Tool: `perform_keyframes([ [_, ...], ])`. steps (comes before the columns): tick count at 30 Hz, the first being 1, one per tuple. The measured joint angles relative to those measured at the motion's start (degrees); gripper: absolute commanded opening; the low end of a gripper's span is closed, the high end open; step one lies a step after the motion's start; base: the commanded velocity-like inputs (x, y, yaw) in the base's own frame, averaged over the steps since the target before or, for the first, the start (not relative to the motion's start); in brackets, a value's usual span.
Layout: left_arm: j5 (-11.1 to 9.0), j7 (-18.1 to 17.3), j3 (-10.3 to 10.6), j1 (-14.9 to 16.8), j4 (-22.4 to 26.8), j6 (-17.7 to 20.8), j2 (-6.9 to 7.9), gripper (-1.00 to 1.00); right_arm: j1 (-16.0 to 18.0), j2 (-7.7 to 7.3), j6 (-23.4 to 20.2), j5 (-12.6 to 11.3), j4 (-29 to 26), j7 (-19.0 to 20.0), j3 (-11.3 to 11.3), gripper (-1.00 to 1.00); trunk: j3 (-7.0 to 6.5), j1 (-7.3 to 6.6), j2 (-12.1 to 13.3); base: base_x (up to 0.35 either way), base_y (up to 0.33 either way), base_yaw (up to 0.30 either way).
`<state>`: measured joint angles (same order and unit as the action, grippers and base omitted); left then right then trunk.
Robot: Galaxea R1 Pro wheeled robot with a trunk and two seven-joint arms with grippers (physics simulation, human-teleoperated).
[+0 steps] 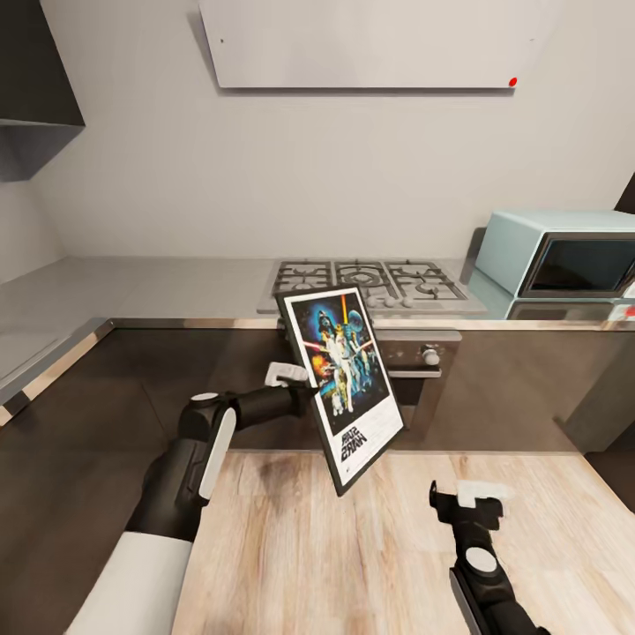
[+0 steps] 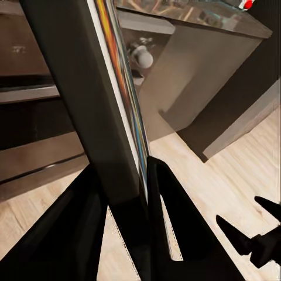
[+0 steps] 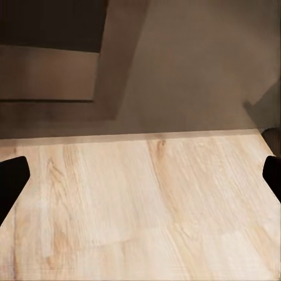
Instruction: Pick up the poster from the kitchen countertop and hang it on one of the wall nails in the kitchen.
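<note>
The poster [image 1: 346,381], black-framed with dark blue artwork, hangs tilted in the air in front of the hob, its title end lowest. My left gripper [image 1: 302,381] is shut on its left edge. In the left wrist view the poster [image 2: 111,88] runs edge-on between the two dark fingers [image 2: 167,199]. The grey kitchen countertop [image 1: 132,291] stretches behind it along the wall. My right gripper [image 1: 459,496] hovers low over the wooden floor, open with nothing in it; its fingertips [image 3: 12,181] stand far apart. Two tiny dark dots [image 1: 220,40] sit on a white panel high on the wall; whether they are nails I cannot tell.
A steel gas hob [image 1: 370,282] is set in the worktop, with an oven front [image 1: 423,357] below. A pale blue microwave [image 1: 564,256] stands at the right. Dark cabinet fronts [image 1: 176,379] line the counter. A dark wall cabinet [image 1: 35,79] hangs upper left.
</note>
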<state>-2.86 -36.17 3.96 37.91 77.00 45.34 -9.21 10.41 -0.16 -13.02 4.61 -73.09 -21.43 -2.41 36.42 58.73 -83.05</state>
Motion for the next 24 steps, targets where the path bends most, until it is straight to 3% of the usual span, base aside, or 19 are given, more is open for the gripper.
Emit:
perform_keyframes([
  [2,0.14,1.50,0.28,0.01,0.14,0.10,-0.64,-1.00,0.15,0.29,-0.16,0.00,-0.49,-2.88,-3.07,1.00,0.00,0.00,0.00,0.000,0.000,0.000],
  [3,0.43,6.46,1.57,0.02,1.21,1.80,-0.77,-1.00,0.50,1.13,-2.15,-0.03,-1.28,-5.38,-6.57,1.00,0.00,0.00,0.00,0.000,0.000,0.000],
  [6,-0.04,7.90,3.07,0.02,2.10,2.76,-0.77,-1.00,0.76,2.24,-4.27,-0.01,-1.50,-6.04,-8.56,1.00,0.00,0.00,0.00,0.000,0.000,0.000],
  [8,0.00,8.41,3.40,0.02,2.28,2.96,-0.77,-1.00,0.84,2.57,-4.78,-0.01,-1.70,-6.64,-11.03,1.00,0.00,0.00,0.00,0.000,0.000,0.000],
  [11,0.01,9.24,3.53,0.02,2.35,3.04,-0.77,-1.00,0.87,2.73,-5.04,0.01,-2.56,-8.39,-12.96,1.00,0.00,0.00,0.00,0.000,0.000,0.000],
  [14,-0.03,11.11,4.04,0.02,2.43,3.10,-0.77,-1.00,0.88,2.80,-5.31,-0.03,-3.62,-11.42,-16.16,1.00,0.00,0.00,0.00,0.000,0.000,0.000],
  [16,-0.14,13.16,5.45,0.02,2.59,3.20,-0.77,-1.00,0.89,2.85,-6.79,-0.07,-4.16,-13.59,-19.12,1.00,0.00,0.00,0.00,0.000,0.000,0.000],
  [24,0.03,16.14,7.26,0.02,3.63,5.17,-0.77,-1.00,0.86,4.65,-9.54,-0.08,-4.81,-15.53,-22.75,1.00,0.00,0.00,0.00,0.000,0.000,0.000],
])
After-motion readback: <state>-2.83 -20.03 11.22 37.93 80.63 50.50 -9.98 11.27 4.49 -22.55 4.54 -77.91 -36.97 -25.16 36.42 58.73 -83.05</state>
